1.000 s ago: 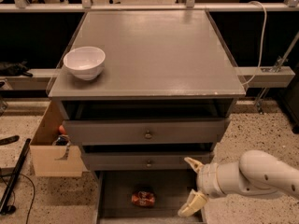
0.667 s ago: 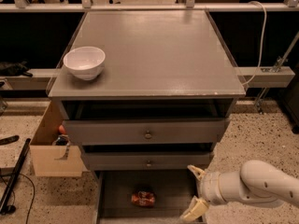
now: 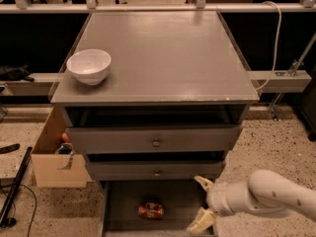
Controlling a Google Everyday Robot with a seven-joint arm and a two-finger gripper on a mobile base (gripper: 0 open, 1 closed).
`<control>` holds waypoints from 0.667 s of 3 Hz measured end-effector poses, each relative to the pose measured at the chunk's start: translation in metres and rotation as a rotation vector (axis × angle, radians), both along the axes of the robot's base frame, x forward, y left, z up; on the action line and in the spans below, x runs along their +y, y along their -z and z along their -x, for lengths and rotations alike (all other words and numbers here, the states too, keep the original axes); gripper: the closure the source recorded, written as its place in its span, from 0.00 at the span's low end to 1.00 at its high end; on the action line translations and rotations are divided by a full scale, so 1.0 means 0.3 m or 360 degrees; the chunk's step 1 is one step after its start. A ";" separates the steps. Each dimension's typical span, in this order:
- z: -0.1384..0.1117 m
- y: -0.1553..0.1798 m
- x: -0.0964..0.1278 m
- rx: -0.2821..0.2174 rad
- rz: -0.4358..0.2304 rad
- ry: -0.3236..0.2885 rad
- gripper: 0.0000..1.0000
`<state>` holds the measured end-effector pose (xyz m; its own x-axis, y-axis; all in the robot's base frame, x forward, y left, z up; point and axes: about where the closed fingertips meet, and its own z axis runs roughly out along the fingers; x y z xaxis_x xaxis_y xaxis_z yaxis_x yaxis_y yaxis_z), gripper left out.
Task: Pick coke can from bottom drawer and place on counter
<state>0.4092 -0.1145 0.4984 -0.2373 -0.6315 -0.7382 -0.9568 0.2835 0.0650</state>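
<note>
The coke can [image 3: 151, 210] lies on its side on the dark floor of the bottom drawer [image 3: 123, 204], which is pulled out at the foot of the cabinet. My gripper [image 3: 202, 203] is at the drawer's right side, to the right of the can and apart from it. Its two cream fingers are spread open and hold nothing. The white arm reaches in from the lower right. The counter [image 3: 163, 58] is the grey cabinet top above.
A white bowl [image 3: 89, 66] stands at the counter's front left. Two grey drawers with round knobs [image 3: 156, 142] sit above the bottom drawer. A cardboard box [image 3: 54, 157] stands left of the cabinet. A black pole [image 3: 15, 189] lies on the floor at left.
My gripper and arm have moved slightly down beside the drawer. The can has not moved.
</note>
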 end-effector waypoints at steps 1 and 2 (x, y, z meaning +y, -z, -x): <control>-0.027 0.117 0.074 0.0058 -0.0044 -0.0027 0.00; -0.056 0.234 0.139 0.0071 -0.0057 -0.0087 0.00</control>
